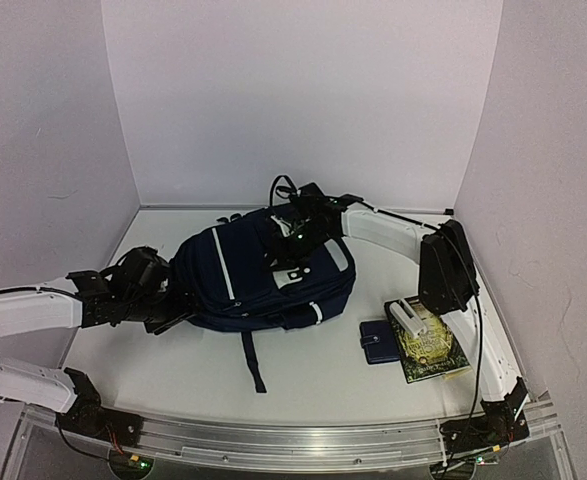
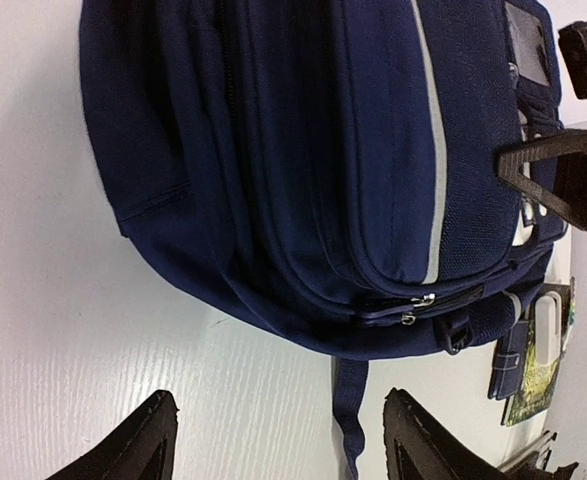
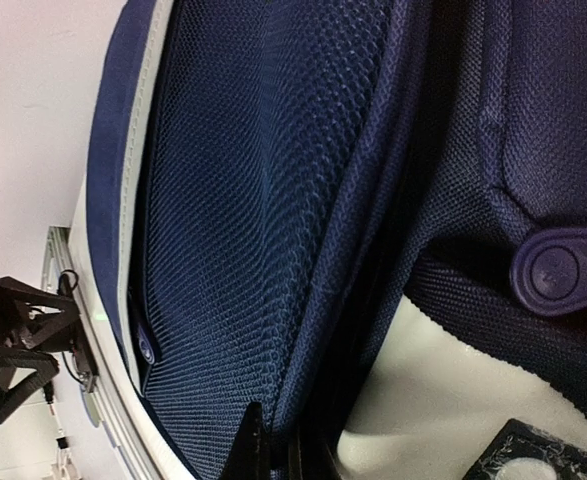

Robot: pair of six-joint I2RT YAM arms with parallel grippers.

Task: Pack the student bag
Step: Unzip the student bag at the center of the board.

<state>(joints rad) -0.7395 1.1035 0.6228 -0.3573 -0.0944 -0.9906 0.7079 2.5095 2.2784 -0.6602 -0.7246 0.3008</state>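
On tabletop (image 1: 173,370), centre: student bag (image 1: 263,280), lying flat; right hand (image 1: 291,232) at its far edge, pinched shut on fabric, likely to open it; left hand (image 1: 163,305) beside its left end, spread, empty, ready to brace.

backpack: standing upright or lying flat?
Lying flat. The backpack rests on the table with its front patch facing up and a strap trailing toward the near edge.
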